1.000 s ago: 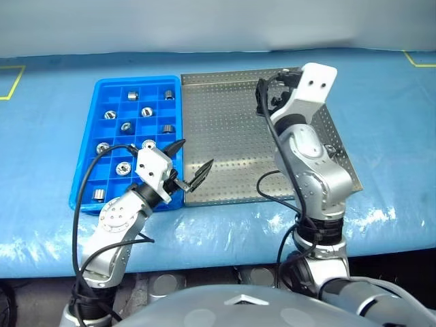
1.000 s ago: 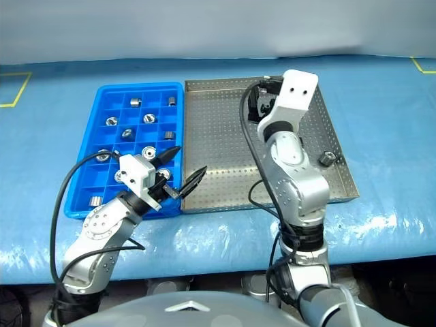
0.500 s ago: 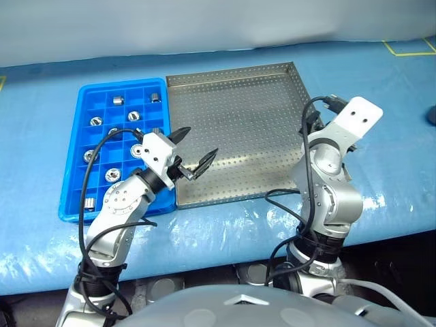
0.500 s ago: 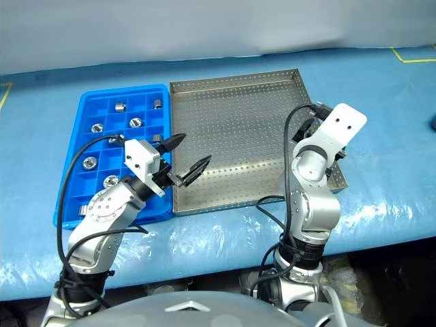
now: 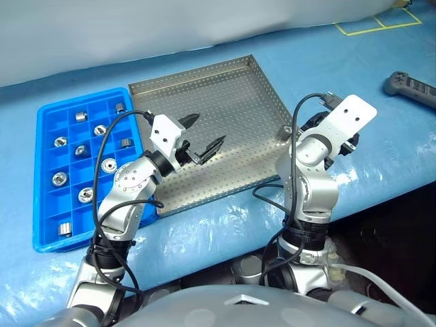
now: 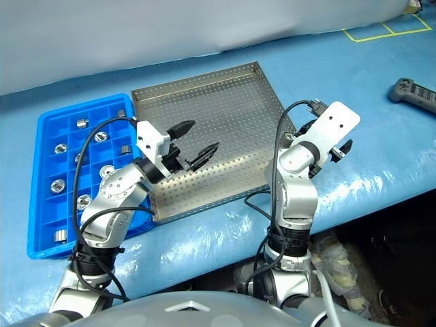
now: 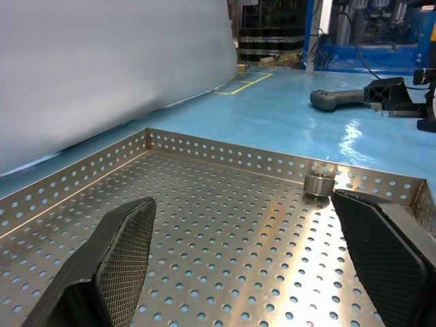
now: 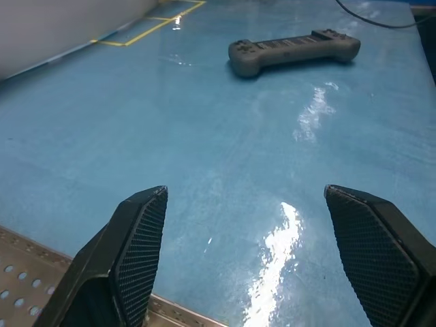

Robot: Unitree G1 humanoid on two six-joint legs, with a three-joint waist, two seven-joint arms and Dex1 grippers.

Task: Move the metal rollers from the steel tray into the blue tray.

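**One roller left by the steel tray's rim**

The steel tray (image 5: 225,102) holds a single roller (image 7: 318,184) against its rim on the right arm's side; the others sit in the blue tray (image 5: 48,225), which touches the steel tray's opposite edge. The left gripper (image 5: 203,133) hovers over the steel tray's floor, fingers spread and empty, apparently lining up on that roller. The right gripper (image 8: 266,266), fingers apart and empty, points beyond the steel tray's rim, seemingly leaving room.

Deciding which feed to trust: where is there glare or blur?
Right wrist view: bright glare streaks on the blue table; left wrist view: steel tray floor shines, last roller sharp, room behind soft; eye views: evenly lit, mild sheen at the table's front edge.
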